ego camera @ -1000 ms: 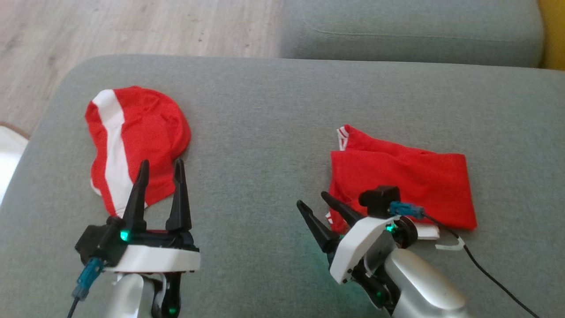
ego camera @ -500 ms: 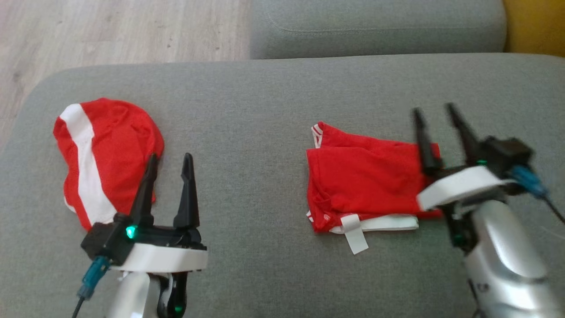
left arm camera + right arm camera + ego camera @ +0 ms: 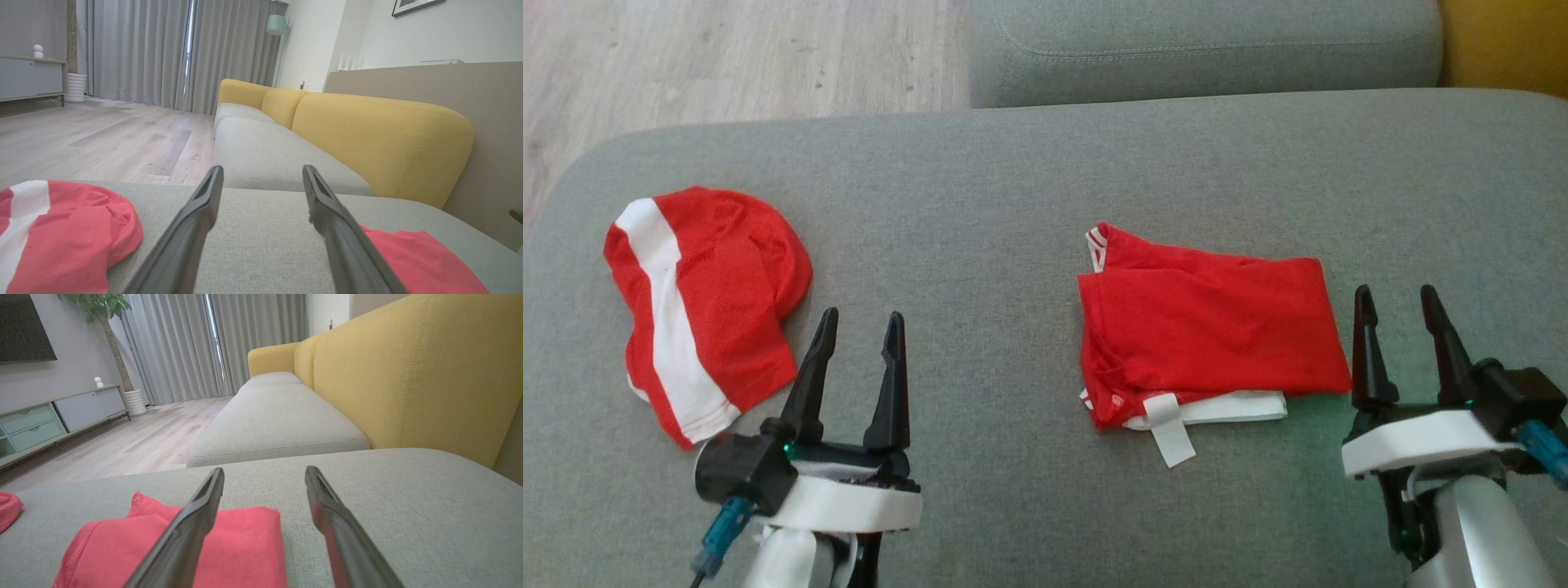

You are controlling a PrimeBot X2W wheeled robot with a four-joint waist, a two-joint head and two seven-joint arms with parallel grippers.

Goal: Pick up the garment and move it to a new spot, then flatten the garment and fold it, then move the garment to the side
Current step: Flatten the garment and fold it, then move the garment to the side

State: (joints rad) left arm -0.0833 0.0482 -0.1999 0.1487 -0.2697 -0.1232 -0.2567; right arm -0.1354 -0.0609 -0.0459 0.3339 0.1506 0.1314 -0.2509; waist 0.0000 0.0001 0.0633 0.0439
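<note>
The garment (image 3: pixel 1209 327) is a folded red piece with a white band and a loose white strap at its near edge, lying flat on the grey sofa cushion (image 3: pixel 1013 204). My right gripper (image 3: pixel 1396 298) stands open just right of it, apart from the cloth, with nothing between its fingers. In the right wrist view the gripper (image 3: pixel 264 470) points past the garment (image 3: pixel 245 547), which lies at its left finger. My left gripper (image 3: pixel 862 322) is open and holds nothing, between the two pieces of cloth. In the left wrist view the gripper (image 3: pixel 262 169) has the garment (image 3: pixel 425 261) at the lower right.
A second red garment with a white stripe (image 3: pixel 698 302) lies crumpled at the cushion's left end, also seen as the striped garment (image 3: pixel 61 237). Beyond are another grey cushion (image 3: pixel 1201 41), wooden floor (image 3: pixel 727 57) at the far left, and a yellow backrest (image 3: pixel 408 375) on the right.
My right gripper has swung from the garment's near-left corner across it to its right side. My left gripper now stands clear to the right of the striped garment. The camera has also shifted.
</note>
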